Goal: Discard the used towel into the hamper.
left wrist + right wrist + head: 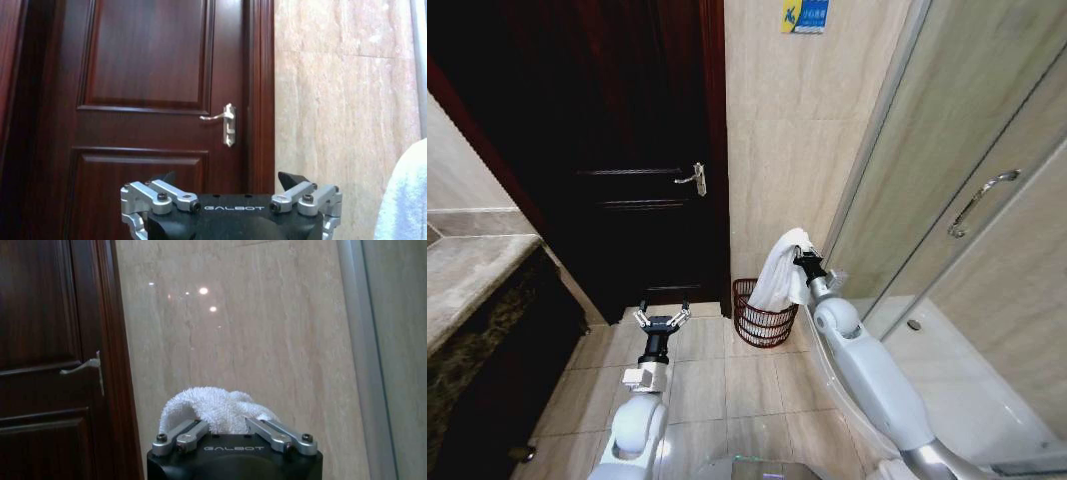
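Beige wall tiles and a dark door (607, 150) back the head view: the right gripper (805, 262), arm stretched forward, clamps the white towel (779, 275), which drapes directly above the hamper (763, 314). Releasing cleanly likely means lowering until the cloth sits inside the rim. From the left wrist, the left gripper (232, 187) hangs idle with jaws apart, facing the door. From the right wrist, fingers (187, 432) pinch towel.

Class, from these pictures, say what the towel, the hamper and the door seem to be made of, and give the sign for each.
Towel, held in the right hand: white looped cotton terry, by its fuzzy nap.
Hamper: probably coated wire, reddish-brown open weave.
Door: dark glossy wood or veneer, showing grain and sheen.
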Available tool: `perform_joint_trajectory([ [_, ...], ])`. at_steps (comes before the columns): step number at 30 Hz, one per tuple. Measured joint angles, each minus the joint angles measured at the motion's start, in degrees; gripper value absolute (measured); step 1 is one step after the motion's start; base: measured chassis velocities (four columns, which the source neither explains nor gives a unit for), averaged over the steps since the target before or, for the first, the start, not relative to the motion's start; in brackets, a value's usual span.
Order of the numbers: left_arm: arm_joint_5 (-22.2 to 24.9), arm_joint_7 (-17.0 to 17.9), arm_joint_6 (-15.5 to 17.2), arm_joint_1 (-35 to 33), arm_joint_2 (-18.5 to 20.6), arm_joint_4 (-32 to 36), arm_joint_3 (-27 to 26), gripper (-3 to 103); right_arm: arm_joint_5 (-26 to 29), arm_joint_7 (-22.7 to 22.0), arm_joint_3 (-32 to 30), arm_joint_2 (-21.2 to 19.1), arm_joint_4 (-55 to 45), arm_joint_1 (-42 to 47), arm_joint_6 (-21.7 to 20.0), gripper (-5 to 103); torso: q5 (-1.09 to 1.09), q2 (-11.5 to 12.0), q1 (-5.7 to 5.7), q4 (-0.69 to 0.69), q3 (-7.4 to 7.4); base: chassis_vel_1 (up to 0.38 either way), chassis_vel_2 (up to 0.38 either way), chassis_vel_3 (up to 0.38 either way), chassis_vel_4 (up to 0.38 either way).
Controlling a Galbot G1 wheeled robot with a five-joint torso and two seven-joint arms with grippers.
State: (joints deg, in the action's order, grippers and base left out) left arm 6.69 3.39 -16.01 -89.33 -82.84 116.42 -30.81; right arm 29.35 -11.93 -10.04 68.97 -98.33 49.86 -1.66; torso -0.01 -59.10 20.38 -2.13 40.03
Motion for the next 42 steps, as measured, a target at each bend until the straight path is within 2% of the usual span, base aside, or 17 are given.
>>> perform_joint_trajectory([
  [7, 2.73, -0.61, 0.99, -0.31, 3.88, -0.1, -0.23, 100, -0.73, 0.08, -0.64, 0.33, -0.75, 2.0, 0.52, 8, 0.01, 2.21, -0.99, 0.0, -1.22, 0.0, 0.0, 0.0, 0.0],
  [24, 3.22, -0.2, 1.08, 0.34, 4.57, 0.0, -1.98, 100, -2.37, 1.1, -1.19, -0.03, -1.23, 3.45, 0.99, 8, 0.01, 6.64, -2.93, 0.0, -3.71, 0.0, 0.0, 0.0, 0.0],
  [42, 3.72, -0.2, 0.43, -0.76, 5.15, 0.26, -3.0, 100, -3.39, 0.55, -0.67, 0.4, -3.1, 5.24, 1.07, 8, 0.01, 11.43, -5.03, -0.01, -6.4, -0.076, 0.078, 0.076, -0.077],
])
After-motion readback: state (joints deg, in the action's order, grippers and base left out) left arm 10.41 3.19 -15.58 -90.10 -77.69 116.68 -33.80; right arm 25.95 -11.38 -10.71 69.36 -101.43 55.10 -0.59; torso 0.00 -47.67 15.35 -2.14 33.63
